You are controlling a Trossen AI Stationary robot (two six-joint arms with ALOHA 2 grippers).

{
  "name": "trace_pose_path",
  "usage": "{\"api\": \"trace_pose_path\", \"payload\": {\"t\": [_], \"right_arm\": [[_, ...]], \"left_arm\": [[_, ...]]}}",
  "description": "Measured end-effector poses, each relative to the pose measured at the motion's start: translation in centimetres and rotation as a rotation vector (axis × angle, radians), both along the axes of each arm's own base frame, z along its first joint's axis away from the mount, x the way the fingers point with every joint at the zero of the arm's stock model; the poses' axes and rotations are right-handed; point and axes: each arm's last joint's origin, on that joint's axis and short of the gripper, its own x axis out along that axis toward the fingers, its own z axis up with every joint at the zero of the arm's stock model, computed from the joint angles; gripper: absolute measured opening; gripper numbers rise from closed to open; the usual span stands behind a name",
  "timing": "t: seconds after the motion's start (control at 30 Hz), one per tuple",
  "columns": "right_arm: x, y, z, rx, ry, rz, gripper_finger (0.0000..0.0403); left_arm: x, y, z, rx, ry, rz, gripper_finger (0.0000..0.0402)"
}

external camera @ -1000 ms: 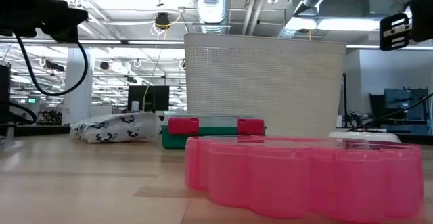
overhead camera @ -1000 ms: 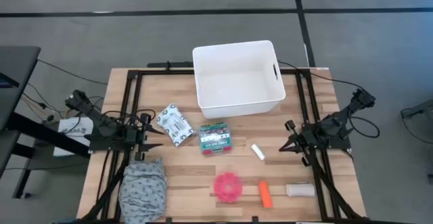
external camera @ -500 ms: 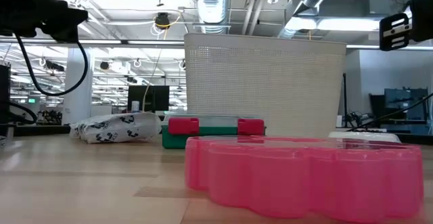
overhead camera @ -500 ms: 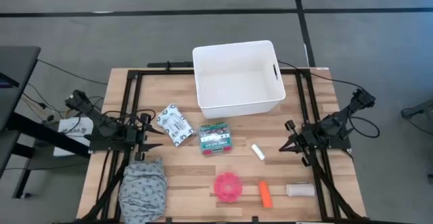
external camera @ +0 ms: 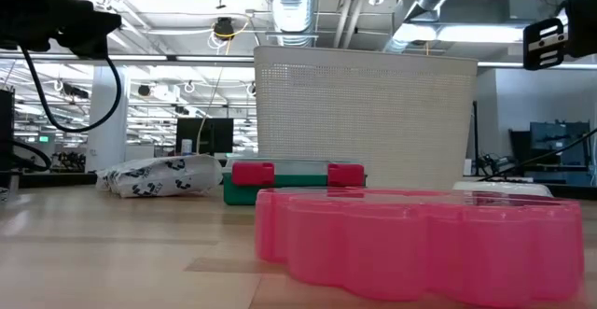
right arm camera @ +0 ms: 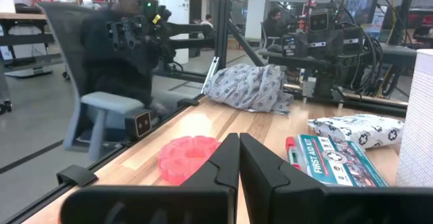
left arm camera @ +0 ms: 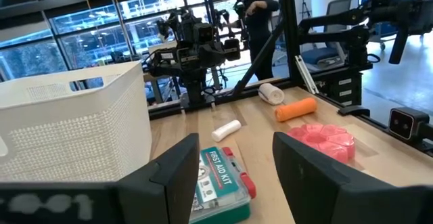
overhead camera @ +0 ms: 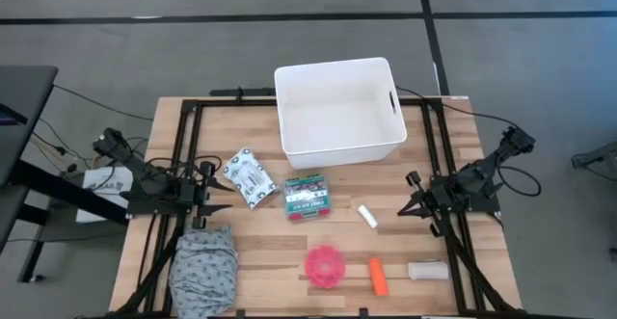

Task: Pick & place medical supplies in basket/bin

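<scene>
Nothing has moved since the earlier pictures. Wooden desk (overhead camera: 260, 252) with pale planks holds everything. White plastic bin (overhead camera: 337, 110), a big box shape with a slot handle, stands at the far middle of the desk with nothing in it. Grey patterned cloth bundle (overhead camera: 204, 269) lies soft and lumpy at the near left. Left tool (overhead camera: 224, 199) waits at the left side with its two dark fingers spread apart, holding nothing. Right tool (overhead camera: 405, 210) waits at the right side with its fingers pressed together, holding nothing. White packet (overhead camera: 250, 177) with black print lies crinkled beside the flat green-and-red box (overhead camera: 305, 197). Pink disc (overhead camera: 327, 266) has a wavy edge. Orange tube (overhead camera: 377, 276), beige roll (overhead camera: 427, 271) and tiny white cylinder (overhead camera: 367, 215) lie near it.
</scene>
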Motion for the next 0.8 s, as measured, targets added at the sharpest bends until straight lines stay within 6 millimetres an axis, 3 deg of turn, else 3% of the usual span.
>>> {"api": "trace_pose_path", "payload": {"t": [0.8], "right_arm": [[0.00,0.00,0.00,0.000,0.000,0.000,0.0005]], "left_arm": [[0.00,0.00,0.00,0.001,0.000,0.000,0.0178]]}}
